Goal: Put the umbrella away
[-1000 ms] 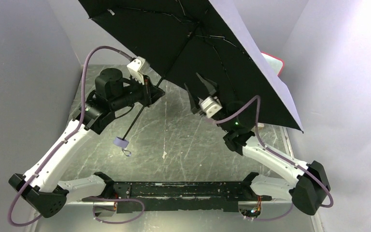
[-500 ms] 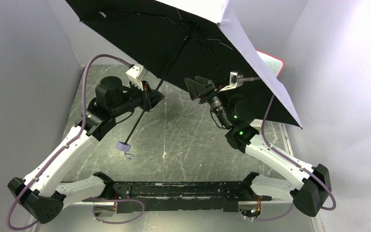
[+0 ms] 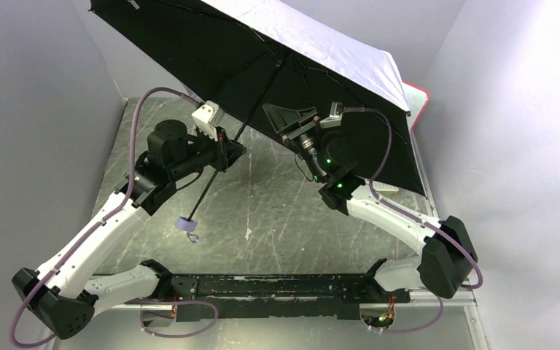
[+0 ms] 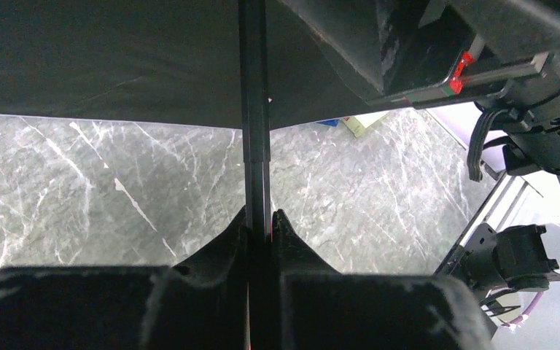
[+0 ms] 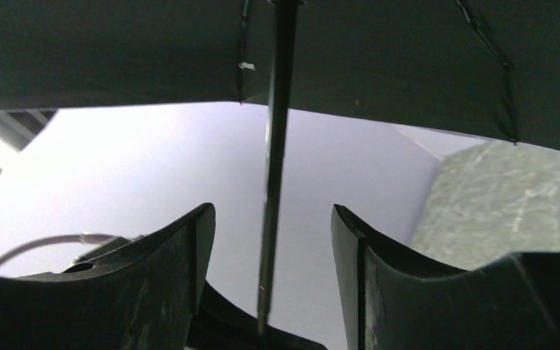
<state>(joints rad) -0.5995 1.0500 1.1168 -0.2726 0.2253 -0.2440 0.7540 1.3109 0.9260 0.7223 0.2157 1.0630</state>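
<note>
The umbrella [image 3: 313,65] is held open above the table [image 3: 277,211], its black shaft [image 4: 254,109] clamped in the closed left gripper [image 3: 226,146]. The long axis is tilted, running from the pale handle [image 3: 185,222] below that gripper up and rightwards into the canopy. The right gripper [image 3: 289,120] is placed nearer the canopy's underside. Its jaws are parted, and a thin metal rod [image 5: 275,146] is seen between them, untouched as far as can be told. The lining is matte black, the outer fabric lavender and smooth. A pinch on that rod is judged likely next.
</note>
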